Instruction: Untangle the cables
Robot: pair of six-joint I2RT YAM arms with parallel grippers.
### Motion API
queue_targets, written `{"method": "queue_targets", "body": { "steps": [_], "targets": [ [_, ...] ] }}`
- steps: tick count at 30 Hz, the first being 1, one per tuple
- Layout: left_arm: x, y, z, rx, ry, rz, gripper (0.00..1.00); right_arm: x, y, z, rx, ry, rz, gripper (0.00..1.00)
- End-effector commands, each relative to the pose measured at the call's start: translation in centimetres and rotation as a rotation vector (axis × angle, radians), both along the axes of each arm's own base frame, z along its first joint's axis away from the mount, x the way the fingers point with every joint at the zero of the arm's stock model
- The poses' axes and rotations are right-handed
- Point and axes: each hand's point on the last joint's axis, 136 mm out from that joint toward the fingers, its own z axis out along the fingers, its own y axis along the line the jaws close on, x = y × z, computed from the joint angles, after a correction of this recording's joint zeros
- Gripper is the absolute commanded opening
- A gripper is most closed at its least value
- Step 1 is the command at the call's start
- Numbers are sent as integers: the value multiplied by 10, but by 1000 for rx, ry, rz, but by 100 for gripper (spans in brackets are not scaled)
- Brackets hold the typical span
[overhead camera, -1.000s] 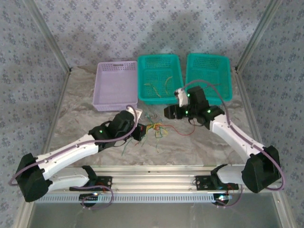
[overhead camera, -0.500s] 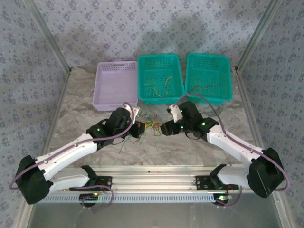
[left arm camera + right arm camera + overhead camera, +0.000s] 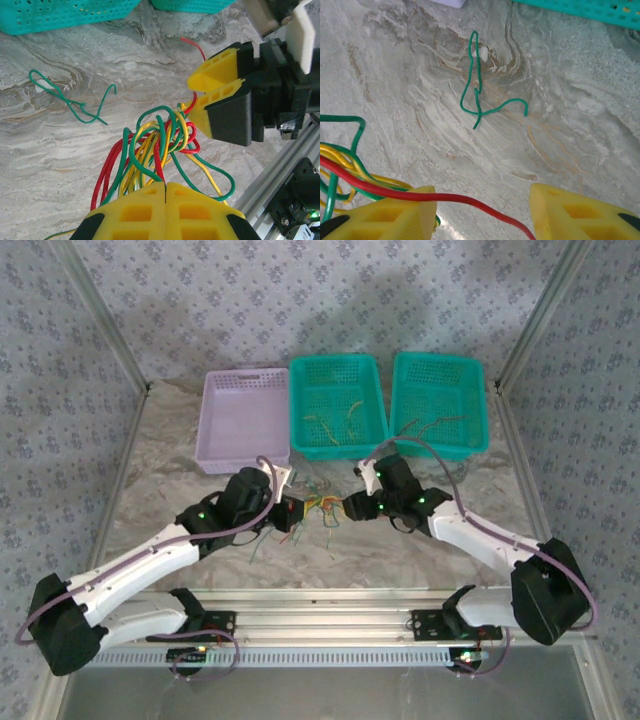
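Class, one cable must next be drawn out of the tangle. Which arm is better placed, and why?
Right, I judge: the right jaws stand open with a red cable running between them, ready to close and pull. The left jaws are shut on the cables, anchoring them.

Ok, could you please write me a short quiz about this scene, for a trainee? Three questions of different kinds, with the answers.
1. True or false: the left tool is shut on the cables.
2. Which colour of wire passes through the open right tool? A green, B red, C yellow.
3. Fill in: one loose wire lies alone on the table; its colour is ___.

Key: 1 true; 2 B; 3 green.
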Motion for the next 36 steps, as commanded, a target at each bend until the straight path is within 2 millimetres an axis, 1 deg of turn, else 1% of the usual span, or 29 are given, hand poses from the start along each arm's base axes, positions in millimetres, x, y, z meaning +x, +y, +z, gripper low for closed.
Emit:
{"method": "queue_targets", "body": {
  "steps": [1,3,6,8,9,11,13,15,17,19,22,25,30,33,34,35,36],
  "targets": [
    [-4,0,10,-23,-14,-26,0,5,-1,22,54,-103,-6,57],
    [-4,-1,10,-29,-15,-30,0,8,0,19,59,-90,0,55],
    [-3,-2,13,-33,-20,-31,0,7,7,10,77,-33,32,40],
    [-3,-2,16,-42,-25,-29,0,6,10,6,87,-16,37,27],
    [-3,-1,16,-43,-28,-26,0,6,10,6,90,-15,35,22],
    [-2,0,16,-42,-32,-17,0,5,7,11,87,-23,22,7],
    [-1,1,13,-30,-29,-9,0,8,0,22,85,-59,-14,0],
    [1,3,8,-15,-23,2,0,12,-13,37,70,-110,-75,0],
    [1,1,7,-19,-21,3,0,15,-24,55,86,-168,-118,0],
    [1,-1,9,-30,-24,-4,0,15,-29,63,117,-181,-126,0],
    [3,-1,10,-28,-26,-1,0,9,-26,65,153,-167,-100,0],
    [4,1,7,-20,-22,6,0,10,-28,64,170,-164,-123,0],
    [6,1,1,-17,-13,18,0,11,-30,78,252,-197,-147,0],
    [8,0,-5,-7,-4,30,2,19,-44,85,288,-203,-242,0],
    [9,0,-8,-2,2,32,4,23,-54,89,301,-209,-292,0],
    [9,1,-11,7,10,38,10,26,-63,93,317,-215,-337,0],
    [9,1,-15,14,17,40,11,27,-70,97,337,-220,-370,0]
  ]
}}
